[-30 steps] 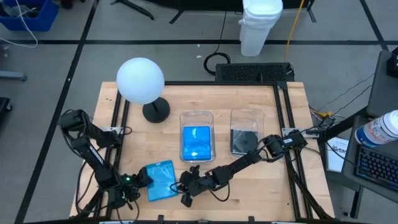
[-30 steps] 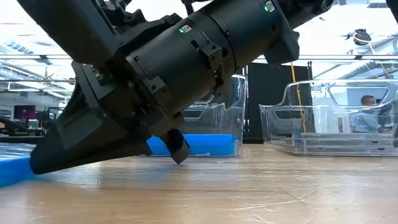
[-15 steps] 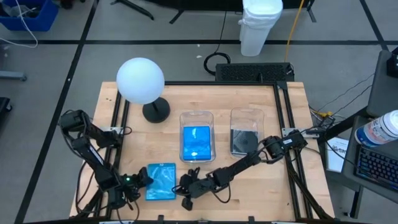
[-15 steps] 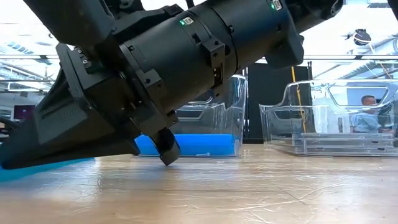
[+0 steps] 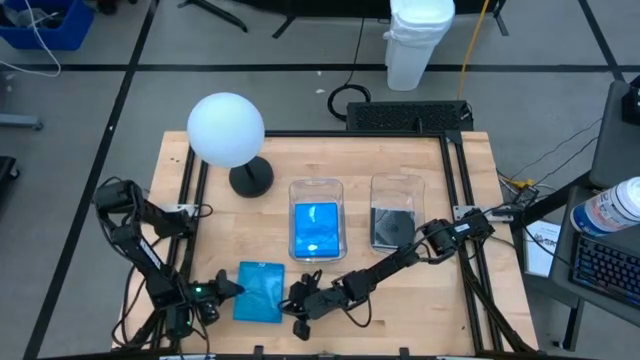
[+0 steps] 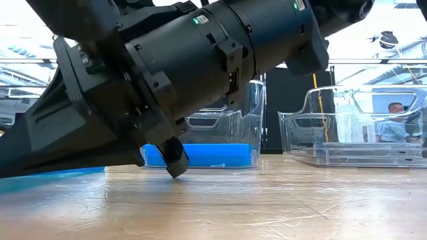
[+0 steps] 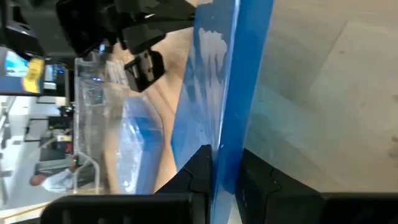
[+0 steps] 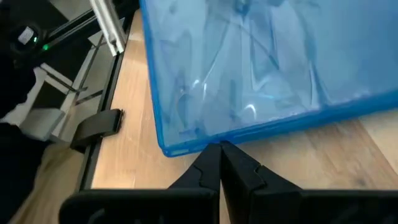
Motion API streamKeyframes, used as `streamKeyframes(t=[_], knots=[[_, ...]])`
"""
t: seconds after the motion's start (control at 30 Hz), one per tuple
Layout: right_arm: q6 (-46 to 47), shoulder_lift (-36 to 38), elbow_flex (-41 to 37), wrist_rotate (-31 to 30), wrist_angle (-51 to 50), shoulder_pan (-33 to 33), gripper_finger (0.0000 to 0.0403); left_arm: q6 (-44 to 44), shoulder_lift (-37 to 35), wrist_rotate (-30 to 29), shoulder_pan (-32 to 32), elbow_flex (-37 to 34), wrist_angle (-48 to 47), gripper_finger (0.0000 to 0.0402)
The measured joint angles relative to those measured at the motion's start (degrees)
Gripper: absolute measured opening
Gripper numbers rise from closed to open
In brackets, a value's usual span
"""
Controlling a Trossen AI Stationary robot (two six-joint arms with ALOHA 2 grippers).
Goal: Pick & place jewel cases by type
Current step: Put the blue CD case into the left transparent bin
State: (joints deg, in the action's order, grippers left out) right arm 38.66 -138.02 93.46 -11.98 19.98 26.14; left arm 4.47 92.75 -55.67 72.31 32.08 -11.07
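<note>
High view: blue cases (image 5: pixel 316 229) in bin (image 5: pixel 316 186).

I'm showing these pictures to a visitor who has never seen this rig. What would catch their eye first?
Probably the bright blue jewel case at the table's near edge, between the two grippers: the left gripper is shut on its edge, while the shut right gripper sits at its other side. Next, the big white globe lamp at the far left, and the two clear bins mid-table, one holding blue cases, the other a dark case.
</note>
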Motion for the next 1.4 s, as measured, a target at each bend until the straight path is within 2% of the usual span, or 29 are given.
streamKeyframes(t=[0.13, 0.4, 0.57, 0.63, 0.8, 0.87, 1.0, 1.13, 1.4], knots=[[-6.1, -0.3, -0.2, -0.1, 3.9, 0.7, 0.0, 0.0, 0.1, -2.3, 1.3, 1.2, -2.9, 0.0045], [-11.0, 0.4, -0.1, 0.2, 8.8, 2.3, 0.0, 0.1, 0.1, -6.9, 2.4, 7.6, -12.6, 0.0039], [-10.7, 0.4, -0.1, 6.8, 10.2, 3.0, 0.0, 1.3, 0.0, -8.2, 3.0, 11.8, -18.7, 0.0045], [-11.2, 0.4, 0.0, 7.3, 11.2, 3.6, 0.0, 1.8, 0.0, -10.0, 3.8, 13.1, -20.2, 0.0042], [-13.0, 1.3, 0.0, 1.7, 16.0, 4.6, 0.0, 8.3, 0.0, -14.1, 5.2, 17.3, -23.2, 0.0039], [-14.6, 2.6, 0.0, -1.9, 17.3, 4.8, 0.0, 11.2, -0.1, -18.1, 5.8, 18.5, -23.5, 0.0039], [-14.3, 4.8, 0.1, -7.5, 17.8, 5.1, 0.0, 23.2, -0.1, -24.8, 6.3, 20.5, -23.9, 0.0045], [-15.3, 7.6, 0.0, -7.9, 18.7, 5.1, 0.0, 34.5, -0.2, -33.6, 6.4, 22.0, -23.2, 0.0039], [-19.0, 11.0, 0.0, -9.0, 17.6, 5.1, 0.0005, 36.6, -1.5, -34.8, 5.5, 24.6, -28.0, 0.0044]])
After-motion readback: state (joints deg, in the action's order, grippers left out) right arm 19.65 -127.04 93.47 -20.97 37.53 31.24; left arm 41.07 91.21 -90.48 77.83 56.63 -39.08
